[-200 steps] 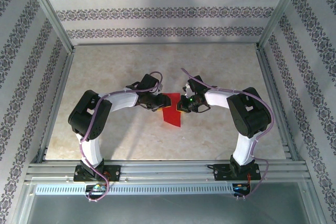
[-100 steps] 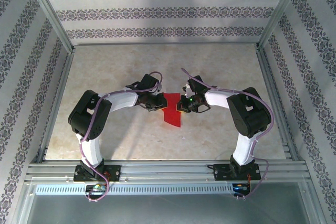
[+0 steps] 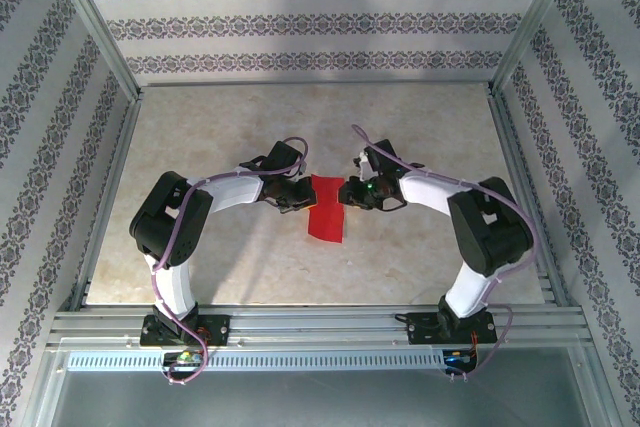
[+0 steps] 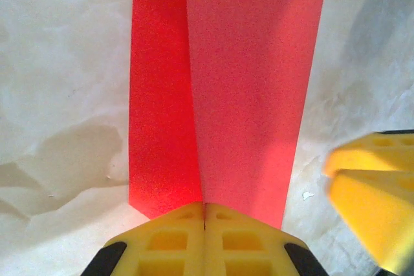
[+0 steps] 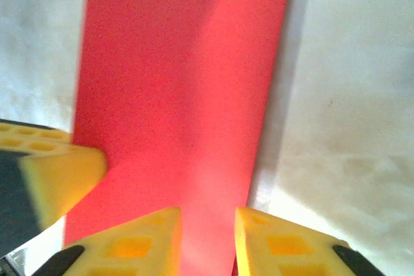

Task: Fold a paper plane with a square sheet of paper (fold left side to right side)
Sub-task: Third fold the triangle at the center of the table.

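The square sheet of paper is bright red and lies folded into a narrow strip at the middle of the table. In the left wrist view the paper shows a crease that runs straight into the seam of my left gripper, which is shut on its near edge. From above, the left gripper sits at the strip's left side and my right gripper at its right side. In the right wrist view the right gripper stands slightly open, with the paper seen in the gap between its fingers.
The pale marble-patterned table is fenced by aluminium rails and patterned walls on three sides. Both arm bases stand on the near rail. The two grippers face each other only a paper's width apart.
The left gripper has shut on the paper's edge. The right gripper, shut before, has parted its jaws and let go, and its arm has swung a little to the right.
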`<state>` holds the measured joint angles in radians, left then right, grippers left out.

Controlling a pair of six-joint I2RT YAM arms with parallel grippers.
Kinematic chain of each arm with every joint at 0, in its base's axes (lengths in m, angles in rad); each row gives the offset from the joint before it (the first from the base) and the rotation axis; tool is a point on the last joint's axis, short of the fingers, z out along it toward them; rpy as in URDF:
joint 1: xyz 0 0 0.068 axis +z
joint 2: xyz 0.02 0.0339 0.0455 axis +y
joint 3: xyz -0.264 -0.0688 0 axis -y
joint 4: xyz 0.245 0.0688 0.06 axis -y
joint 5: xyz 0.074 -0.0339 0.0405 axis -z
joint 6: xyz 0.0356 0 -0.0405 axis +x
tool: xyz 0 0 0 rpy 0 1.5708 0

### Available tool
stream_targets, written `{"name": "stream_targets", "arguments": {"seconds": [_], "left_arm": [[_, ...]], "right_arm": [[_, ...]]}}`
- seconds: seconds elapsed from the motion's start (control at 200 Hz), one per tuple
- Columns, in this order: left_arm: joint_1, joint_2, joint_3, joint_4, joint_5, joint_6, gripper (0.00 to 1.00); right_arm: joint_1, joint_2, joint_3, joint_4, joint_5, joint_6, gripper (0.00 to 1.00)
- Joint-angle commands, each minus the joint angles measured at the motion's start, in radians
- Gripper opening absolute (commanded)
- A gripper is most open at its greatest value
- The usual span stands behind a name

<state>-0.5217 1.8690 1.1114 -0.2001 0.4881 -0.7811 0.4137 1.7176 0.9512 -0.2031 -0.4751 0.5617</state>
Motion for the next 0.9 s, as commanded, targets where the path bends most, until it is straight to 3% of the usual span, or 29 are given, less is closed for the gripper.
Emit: {"name": "stream_targets", "arguments": {"seconds": [0.0,0.42,0.635,0.894], "left_arm": [[0.012,-0.036,0.002,-0.037,-0.021,-0.044,0.0],[0.012,-0.055,-0.031,0.011,-0.038,-0.142,0.0],[0.012,-0.077,-0.091,0.099,-0.067,-0.232,0.0],[0.013,-0.08,-0.152,0.188,-0.049,-0.31,0.0]], "right_arm": [[-0.015,-0.091,-0.031,0.024,0.053,-0.045,0.32],[0.023,-0.49,-0.223,0.12,0.203,-0.213,0.34],[0.154,-0.65,-0.304,0.185,0.3,-0.422,0.4],[0.358,-0.73,-0.341,0.192,0.5,-0.67,0.43]]}}
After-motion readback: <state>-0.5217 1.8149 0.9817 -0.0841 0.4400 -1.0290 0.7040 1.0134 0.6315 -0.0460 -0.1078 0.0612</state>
